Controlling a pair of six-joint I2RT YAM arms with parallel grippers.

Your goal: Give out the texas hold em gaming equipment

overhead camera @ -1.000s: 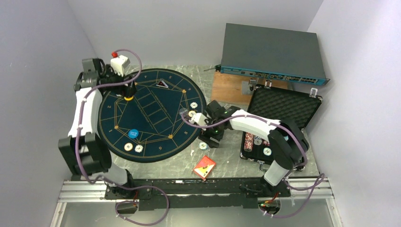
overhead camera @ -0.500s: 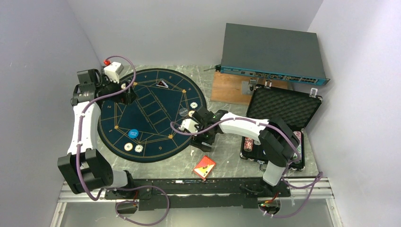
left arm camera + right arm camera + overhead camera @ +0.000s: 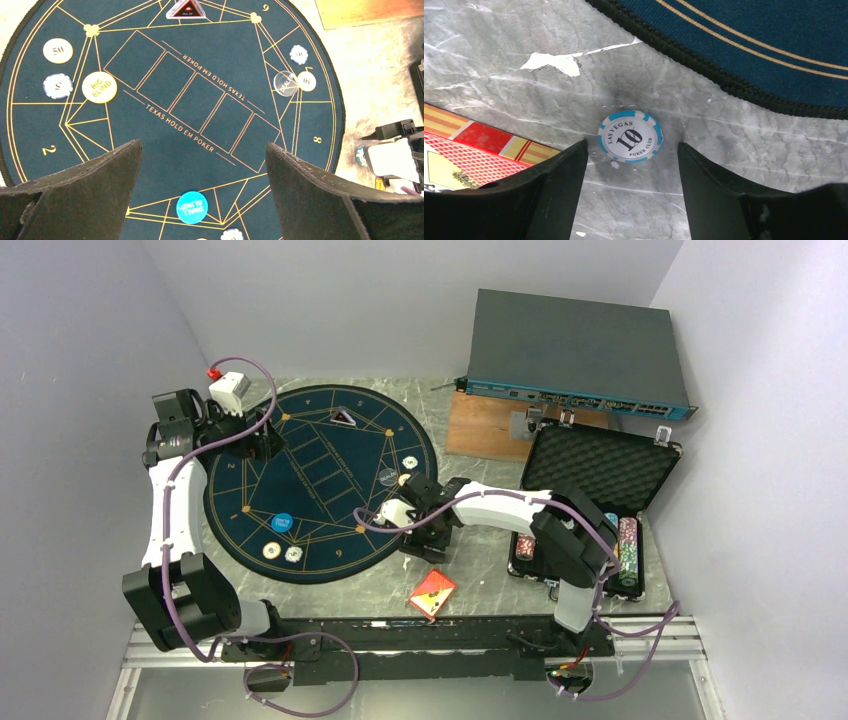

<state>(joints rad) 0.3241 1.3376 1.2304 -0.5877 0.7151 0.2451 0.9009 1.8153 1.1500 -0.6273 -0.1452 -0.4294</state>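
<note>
Chips (image 3: 58, 50) lay in small groups round the rim of the mat (image 3: 200, 65), each beside a blind or dealer disc, apparently one set per seat: two by the yellow disc (image 3: 99, 87) near the far-left edge, two by the clear disc (image 3: 285, 82) near the right edge, and two more close to the blue disc (image 3: 192, 207) near the near-left edge. One stray chip (image 3: 630, 136), marked 10, lay flat on the table (image 3: 749, 150) just off the mat's near-right edge and just beside the cards (image 3: 474, 150), so it was judged out of place and the next to be moved. The right gripper (image 3: 631, 148) stood low over it with jaws partly open, one finger on either side, neither seen touching it; nothing was held. The left gripper (image 3: 202, 145) hung wide open and empty above the mat. Stacked chips (image 3: 628, 540) stood in the case (image 3: 600, 465) at the table's right edge
</note>
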